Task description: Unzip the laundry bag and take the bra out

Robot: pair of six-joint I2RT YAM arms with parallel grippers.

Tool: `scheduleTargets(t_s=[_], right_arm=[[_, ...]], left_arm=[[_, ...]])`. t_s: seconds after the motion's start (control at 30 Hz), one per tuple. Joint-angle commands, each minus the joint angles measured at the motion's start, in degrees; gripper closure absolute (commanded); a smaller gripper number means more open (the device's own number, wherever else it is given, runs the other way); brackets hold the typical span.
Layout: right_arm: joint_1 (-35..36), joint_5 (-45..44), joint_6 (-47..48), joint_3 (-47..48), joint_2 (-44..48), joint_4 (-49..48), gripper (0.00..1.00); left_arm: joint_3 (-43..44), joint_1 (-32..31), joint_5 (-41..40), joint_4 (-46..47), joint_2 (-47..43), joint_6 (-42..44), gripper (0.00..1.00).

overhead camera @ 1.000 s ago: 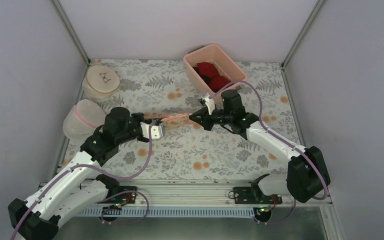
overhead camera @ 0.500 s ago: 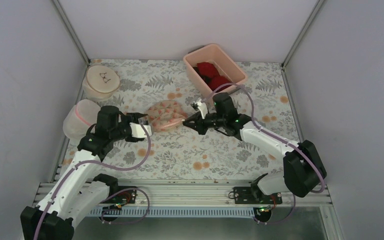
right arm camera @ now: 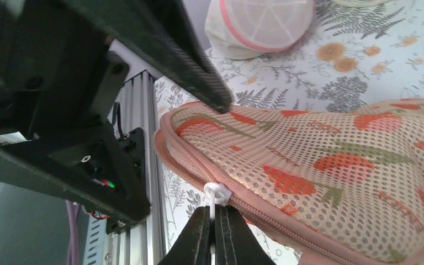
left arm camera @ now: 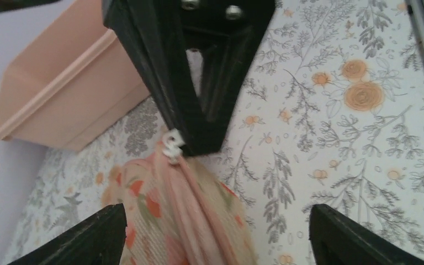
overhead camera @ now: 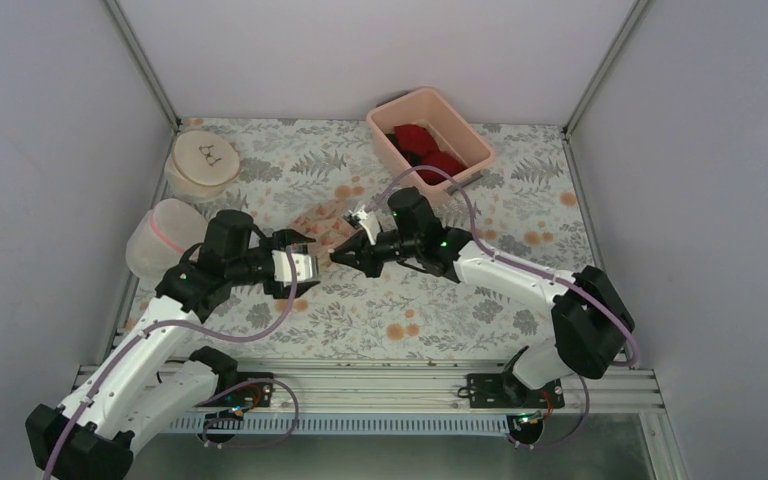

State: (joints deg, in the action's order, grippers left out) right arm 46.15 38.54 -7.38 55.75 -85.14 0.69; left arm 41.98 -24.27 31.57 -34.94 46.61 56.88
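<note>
Three bags in all on the floral table (overhead camera: 390,300): one flower-print laundry bag (overhead camera: 322,222), one white mesh dome bag (overhead camera: 165,238) at the left edge, one round beige bag (overhead camera: 203,160) in the far left corner. One pink tub (overhead camera: 468,126) at the far side, holding two red garments (overhead camera: 425,148). Two arms, two grippers, tips close together near the middle of the table. Laundry bag there too, just beyond both grippers in the top view and partly hidden by them, well apart from the other two bags and from the tub. Long axis slanting from far left toward near right, ending at the right gripper (overhead camera: 345,255). Raised on edge at that end, pink zip trim (left arm camera: 190,221) uppermost in the left wrist view and running toward that camera. One white zip pull (right arm camera: 217,193) at the bag's near-right tip, standing out from the trim. Right gripper pressed together on that zip pull, only the small tab between its fingers. Left gripper (overhead camera: 300,268) spread wide, gripping nothing, fingers either side of the bag's edge with no visible contact. Zip shut along the stretch beside the pull in the right wrist view. Contents not discernible through the mesh.
</note>
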Motion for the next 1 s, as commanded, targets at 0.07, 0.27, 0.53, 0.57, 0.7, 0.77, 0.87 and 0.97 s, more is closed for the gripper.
scheduleTargets(t_s=[0.07, 0.27, 0.53, 0.57, 0.7, 0.77, 0.87, 0.97], right_arm=[[2.47, 1.53, 1.97, 2.79, -0.93, -0.73, 0.96], [2.72, 1.62, 2.43, 3.19, -0.64, -0.95, 0.96], [1.18, 0.99, 2.56, 1.82, -0.15, -0.58, 0.96], [0.49, 0.76, 2.63, 1.25, 0.03, -0.27, 0.96], [-3.16, -0.25, 3.4, -1.72, 1.58, 1.09, 0.96], [-5.5, -0.16, 3.58, -3.8, 2.38, 1.23, 0.96], [-8.28, -0.05, 4.02, -5.82, 3.55, 1.99, 0.96], [-11.2, -0.05, 4.6, -7.32, 4.62, 2.87, 0.96]], left_arm=[[-1.57, -0.91, -4.04, 7.93, 1.08, -10.83, 0.39], [-2.21, -1.3, -6.07, 8.37, 1.42, -9.45, 0.72], [-2.41, -1.28, -9.08, 8.66, 0.62, -6.72, 0.98], [-2.75, -1.3, -10.01, 8.84, 0.39, -5.85, 0.98], [-3.92, -1.28, -10.87, 8.15, -0.85, 0.3, 0.98], [-4.53, -1.3, -10.07, 8.17, -1.85, 3.03, 0.98], [-4.79, -1.3, -9.11, 8.48, -2.61, 5.6, 0.98], [-4.48, -1.3, -8.0, 7.87, -3.27, 7.13, 0.98]])
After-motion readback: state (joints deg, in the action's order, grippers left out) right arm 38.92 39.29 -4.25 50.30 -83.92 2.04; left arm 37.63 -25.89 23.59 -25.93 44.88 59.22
